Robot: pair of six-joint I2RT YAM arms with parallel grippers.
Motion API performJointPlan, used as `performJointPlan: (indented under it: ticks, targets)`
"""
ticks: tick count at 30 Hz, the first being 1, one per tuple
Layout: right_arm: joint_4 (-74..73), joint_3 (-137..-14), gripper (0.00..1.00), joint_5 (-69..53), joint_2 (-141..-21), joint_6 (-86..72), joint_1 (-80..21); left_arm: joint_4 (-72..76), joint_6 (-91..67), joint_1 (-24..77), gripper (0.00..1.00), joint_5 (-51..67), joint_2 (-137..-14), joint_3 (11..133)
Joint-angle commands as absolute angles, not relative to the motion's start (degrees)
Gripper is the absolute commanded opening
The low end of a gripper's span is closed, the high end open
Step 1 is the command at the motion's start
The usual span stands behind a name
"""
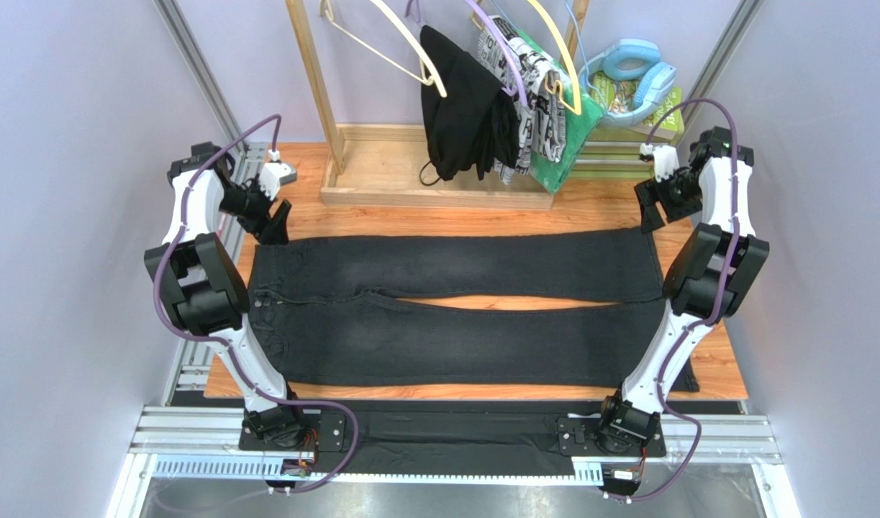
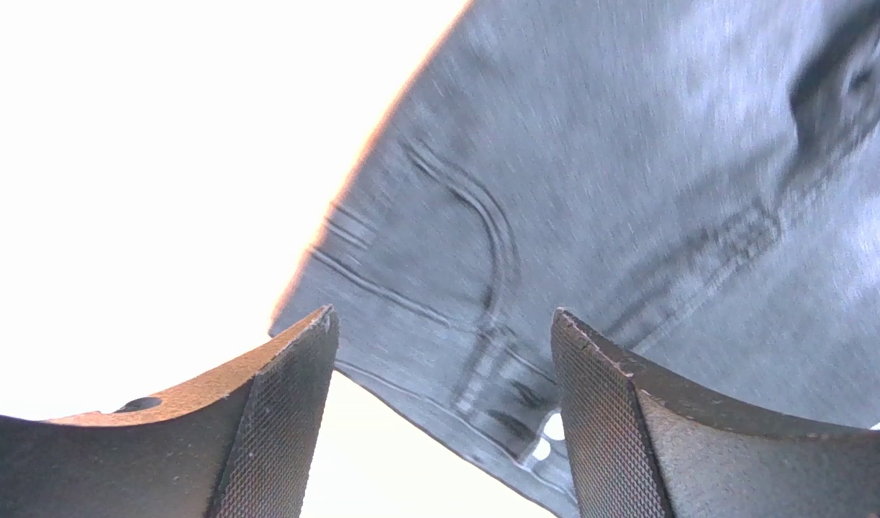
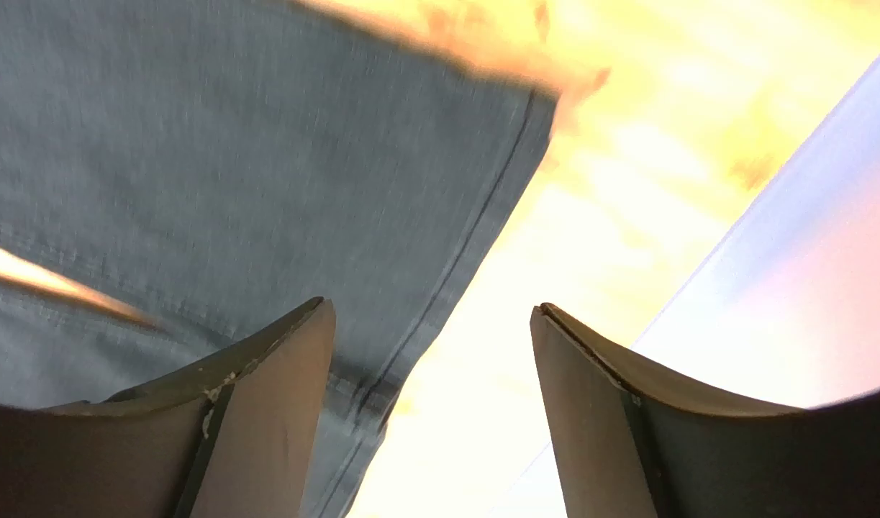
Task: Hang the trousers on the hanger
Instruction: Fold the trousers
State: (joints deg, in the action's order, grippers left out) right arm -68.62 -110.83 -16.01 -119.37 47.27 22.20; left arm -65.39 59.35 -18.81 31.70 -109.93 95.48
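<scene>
The dark trousers point(image 1: 455, 308) lie flat across the wooden table point(image 1: 466, 221), waist at the left and leg ends at the right. My left gripper point(image 1: 274, 222) hangs open just above the waist's far corner. In the left wrist view its jaws point(image 2: 442, 315) stand apart with the waistband and pocket seam point(image 2: 487, 248) below them and nothing between them. My right gripper point(image 1: 650, 209) is open over the far leg's hem corner, and the right wrist view shows that hem point(image 3: 455, 259) under its empty jaws point(image 3: 430, 308). The pale cream hanger point(image 1: 403, 41) hangs on the rack at the back.
A wooden rack base point(image 1: 433, 173) stands behind the trousers. On the rack hang a black garment point(image 1: 460, 108), a patterned cloth point(image 1: 530, 86), a purple hanger point(image 1: 496, 38) and a yellow hanger point(image 1: 558, 54). A green bag point(image 1: 572, 135) and a blue item point(image 1: 639, 70) sit at the back right.
</scene>
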Motion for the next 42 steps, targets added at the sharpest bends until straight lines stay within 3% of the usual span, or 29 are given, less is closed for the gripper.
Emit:
performJointPlan:
  ticks: [1,10,19,22,23,31,32,42]
  targets:
    - [-71.4,-117.8,0.72,-20.7,-126.2,49.7,21.4,-64.3,59.2,-19.1,0.79,39.5,-112.4,99.6]
    - [-65.7,-124.4,0.72,-27.7,-134.2,56.0,21.4,-61.3,57.9,-19.2,0.78,40.7,-116.1,103.1]
    - [-65.2,-126.4,0.72,-23.6,-141.1,64.7,19.2,-64.9,60.2,-19.9,0.77,39.5,-121.5,107.8]
    - [-66.6,-125.3,0.61,-20.7,-142.5,67.6,18.8,-63.8,60.2,-19.9,0.77,37.5,-123.4,109.1]
    - [-66.5,-124.9,0.52,-19.2,-142.6,68.0,18.6,-63.5,59.9,-19.9,0.77,36.6,-124.4,109.9]
    - [-66.5,-122.7,0.14,-17.2,-142.5,69.2,17.1,-66.3,64.6,-19.5,0.71,32.7,-131.4,117.4]
    - [-66.6,-122.7,0.0,-17.0,-142.3,69.4,17.1,-68.2,65.7,-19.5,0.68,32.4,-131.8,117.8]
    - [-65.9,-122.5,0.0,-15.1,-141.6,67.9,15.9,-73.3,71.6,-19.3,0.66,30.1,-136.1,116.8]
